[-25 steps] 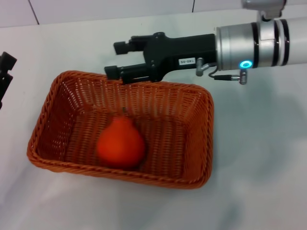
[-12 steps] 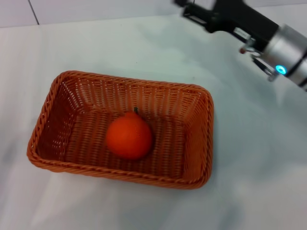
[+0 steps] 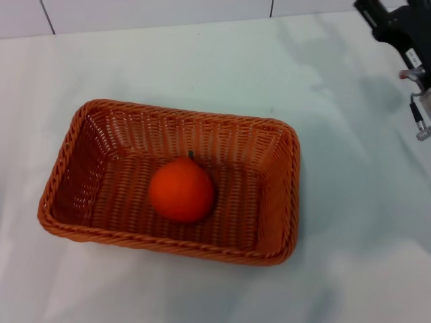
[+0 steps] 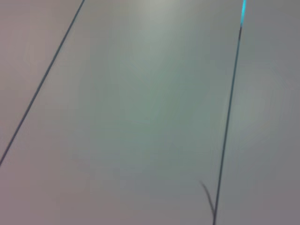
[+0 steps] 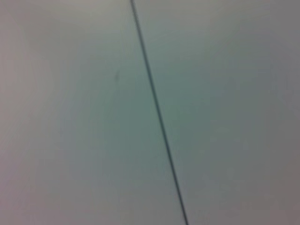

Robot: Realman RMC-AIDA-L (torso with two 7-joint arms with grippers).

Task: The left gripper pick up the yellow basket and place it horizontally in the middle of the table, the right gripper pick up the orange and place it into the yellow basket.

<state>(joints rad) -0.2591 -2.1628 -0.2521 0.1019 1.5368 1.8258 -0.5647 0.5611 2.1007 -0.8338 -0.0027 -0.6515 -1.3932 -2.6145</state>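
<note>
The basket (image 3: 74, 141), an orange-brown woven wicker rectangle, lies flat in the middle of the white table in the head view. The orange (image 3: 181, 190) rests inside it near the middle of its floor, with its dark stem up. My right gripper (image 3: 374, 12) is at the top right corner of the head view, far from the basket, mostly cut off by the frame edge, and holds nothing that shows. My left gripper is out of view. Both wrist views show only a pale surface with thin dark lines.
The white table (image 3: 350, 222) surrounds the basket on all sides. A tiled wall edge (image 3: 155, 13) runs along the far side. A short cable and connector (image 3: 419, 114) hang from the right wrist at the right edge.
My right gripper has pulled back from the basket's far rim up to the top right corner. The orange has settled slightly to the right in the basket. The left gripper has left the view.
</note>
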